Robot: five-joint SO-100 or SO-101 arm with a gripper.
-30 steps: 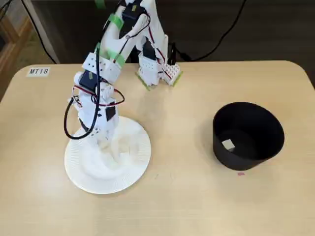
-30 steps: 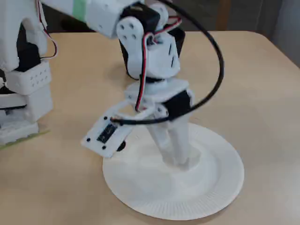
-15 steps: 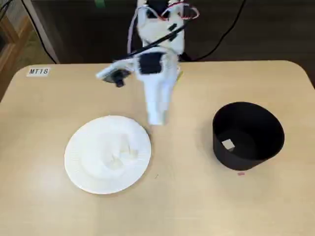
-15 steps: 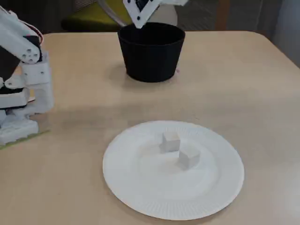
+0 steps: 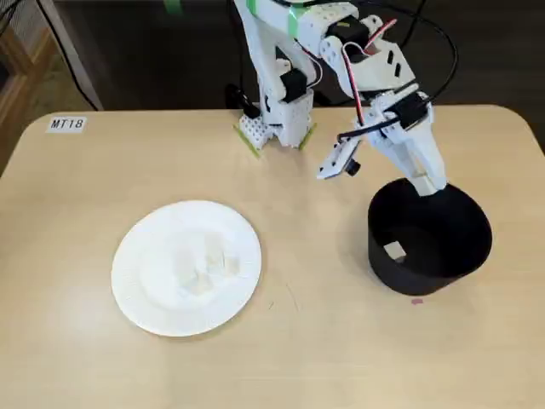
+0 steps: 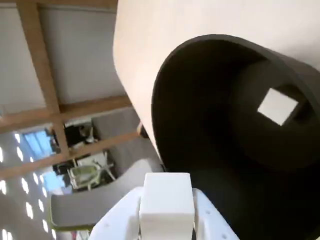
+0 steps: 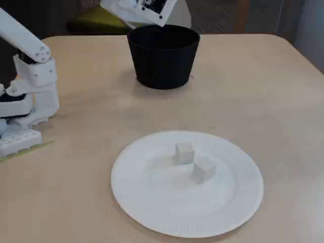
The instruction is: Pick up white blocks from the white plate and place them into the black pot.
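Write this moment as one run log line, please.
gripper: shut on white block, over black pot | in pot: one block | on white plate: two blocks | phase: before release

Your wrist view shows the claw (image 6: 166, 212) at the bottom edge, its white fingers (image 6: 207, 222) closed on a white block (image 6: 166, 200). Beyond it gapes the black pot (image 6: 200, 115) on the pale wooden surface (image 6: 165, 25), with another white block (image 6: 278, 106) lying on its floor.
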